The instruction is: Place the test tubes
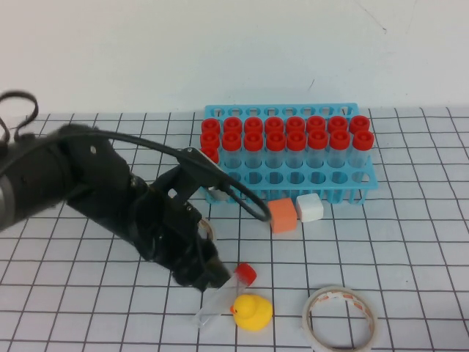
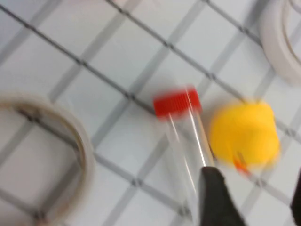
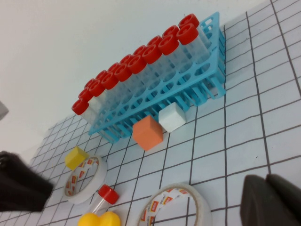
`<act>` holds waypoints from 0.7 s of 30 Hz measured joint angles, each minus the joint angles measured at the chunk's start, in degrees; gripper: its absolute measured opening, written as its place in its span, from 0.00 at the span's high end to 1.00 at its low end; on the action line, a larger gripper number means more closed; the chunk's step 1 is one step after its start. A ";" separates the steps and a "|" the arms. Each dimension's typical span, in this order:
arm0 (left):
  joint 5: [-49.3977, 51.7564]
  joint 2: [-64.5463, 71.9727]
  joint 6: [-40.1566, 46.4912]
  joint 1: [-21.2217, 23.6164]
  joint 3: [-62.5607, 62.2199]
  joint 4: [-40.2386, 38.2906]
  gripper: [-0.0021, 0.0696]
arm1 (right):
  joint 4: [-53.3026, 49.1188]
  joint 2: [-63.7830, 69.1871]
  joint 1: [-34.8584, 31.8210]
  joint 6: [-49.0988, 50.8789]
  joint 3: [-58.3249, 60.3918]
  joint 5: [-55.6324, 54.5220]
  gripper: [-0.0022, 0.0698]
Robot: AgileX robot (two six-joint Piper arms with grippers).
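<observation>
Clear plastic red-capped test tube [image 1: 222,299] lies slanted, cap toward the blue rack [image 1: 368,183], just beside the yellow rubber duck [image 1: 253,312] — right under the left gripper [image 1: 216,280], jaws spread, holding nothing. The right gripper [image 3: 267,182] is closed, parked well apart.

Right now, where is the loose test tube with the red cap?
In the high view the test tube lies near the front edge, between the left gripper and the yellow duck; the right gripper is outside that view.
</observation>
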 joint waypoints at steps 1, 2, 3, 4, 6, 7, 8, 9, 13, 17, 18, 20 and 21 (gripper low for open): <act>3.06 -0.37 -2.34 -0.15 -1.08 2.60 0.53 | 0.00 0.00 0.00 0.00 0.00 0.00 0.97; 5.92 -0.74 -4.68 -0.67 -1.80 6.10 0.59 | 0.00 0.00 0.00 -0.03 0.00 0.00 0.97; 8.59 -0.87 -7.10 -1.41 -2.21 9.91 0.67 | 0.00 0.00 0.00 -0.36 0.00 0.00 0.97; 13.30 -0.97 -12.52 -3.52 -2.22 17.79 0.81 | 0.00 0.00 0.00 -0.60 0.00 0.00 0.97; 17.07 -0.97 -19.69 -7.17 -2.00 27.41 0.90 | 0.00 0.00 0.00 -0.73 0.00 0.00 0.97; 18.47 -0.97 -24.02 -9.36 -1.88 32.04 0.92 | 0.00 0.00 0.00 -0.85 0.00 0.00 0.97; 19.26 -0.97 -28.47 -11.68 -1.43 36.42 0.94 | 0.00 0.00 0.00 -0.85 0.00 -0.10 0.97; 19.63 -0.97 -31.95 -13.56 -1.16 39.62 0.95 | 0.00 0.00 0.00 -0.85 0.00 -0.10 0.97; 17.34 -1.01 -47.78 -21.84 -0.08 50.37 0.97 | 0.04 0.00 0.00 -0.94 0.00 -0.10 0.97; 10.42 -1.01 -55.94 -26.62 0.13 55.64 0.97 | 0.13 0.00 0.00 -0.94 0.00 -0.10 0.97; 8.78 -1.10 -56.14 -26.79 0.13 55.66 0.97 | 0.13 0.00 0.00 -0.94 0.00 -0.10 0.97; 5.52 -1.10 -56.27 -26.89 0.13 55.78 0.97 | 0.13 0.00 0.00 -0.94 0.00 -0.10 0.97; 4.74 -1.10 -56.27 -26.75 0.13 55.89 0.96 | 0.13 0.00 0.00 -0.97 0.00 -0.10 0.97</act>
